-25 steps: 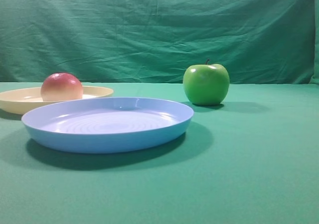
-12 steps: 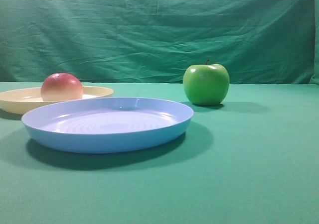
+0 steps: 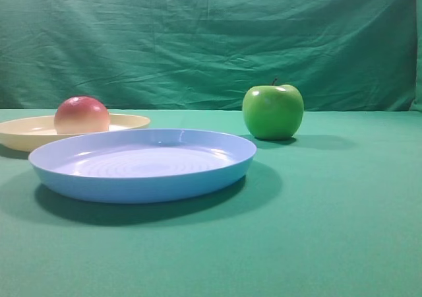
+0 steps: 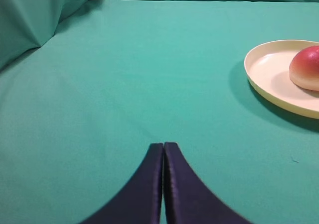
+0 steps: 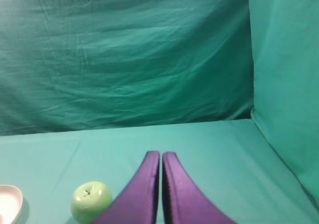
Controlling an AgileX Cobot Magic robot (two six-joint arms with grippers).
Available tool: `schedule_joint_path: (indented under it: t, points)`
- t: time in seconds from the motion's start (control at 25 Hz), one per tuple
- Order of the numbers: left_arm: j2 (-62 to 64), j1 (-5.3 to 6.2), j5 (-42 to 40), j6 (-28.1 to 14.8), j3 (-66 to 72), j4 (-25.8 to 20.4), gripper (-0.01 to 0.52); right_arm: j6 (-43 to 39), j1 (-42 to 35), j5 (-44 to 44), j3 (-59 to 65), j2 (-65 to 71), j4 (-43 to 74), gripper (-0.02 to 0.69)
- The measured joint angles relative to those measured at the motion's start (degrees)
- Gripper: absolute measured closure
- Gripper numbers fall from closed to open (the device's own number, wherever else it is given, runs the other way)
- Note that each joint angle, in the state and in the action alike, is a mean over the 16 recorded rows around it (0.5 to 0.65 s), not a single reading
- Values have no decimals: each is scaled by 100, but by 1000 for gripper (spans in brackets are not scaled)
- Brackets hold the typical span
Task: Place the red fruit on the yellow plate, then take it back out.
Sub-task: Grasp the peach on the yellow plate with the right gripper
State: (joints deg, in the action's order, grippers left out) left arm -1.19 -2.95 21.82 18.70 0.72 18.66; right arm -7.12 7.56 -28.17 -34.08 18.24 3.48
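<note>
The left gripper was closed, its two dark fingers pressed flat together with nothing between them, hanging above bare green cloth well apart from the plate. The right gripper was likewise closed and empty, its purple fingers meeting tip to tip over the table, pointed toward the green backdrop.

Out from the left gripper, toward the right edge of its wrist view, lay the yellow plate, and the red fruit sat in it, touching the plate floor, upright, red on top and paler below. In the high view that plate stood toward the back left of the table, cut by the left edge, with the fruit resting inside it.

Just in front of it lay the larger light-blue plate, holding nothing. The green apple stood upright toward the back of the table, well apart from the yellow plate, and showed low left of the right gripper in its wrist view.
</note>
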Motion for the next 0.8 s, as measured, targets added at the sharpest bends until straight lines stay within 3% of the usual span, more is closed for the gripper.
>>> schedule_joint_path:
  t: [0.4, 0.8]
  points:
    - [0, 0, 0, 0, 0, 0, 514, 268, 248, 187, -301, 647, -35, 665]
    - [0, 0, 0, 0, 0, 0, 514, 910, 1261, -441, -1514, 2847, -44, 665]
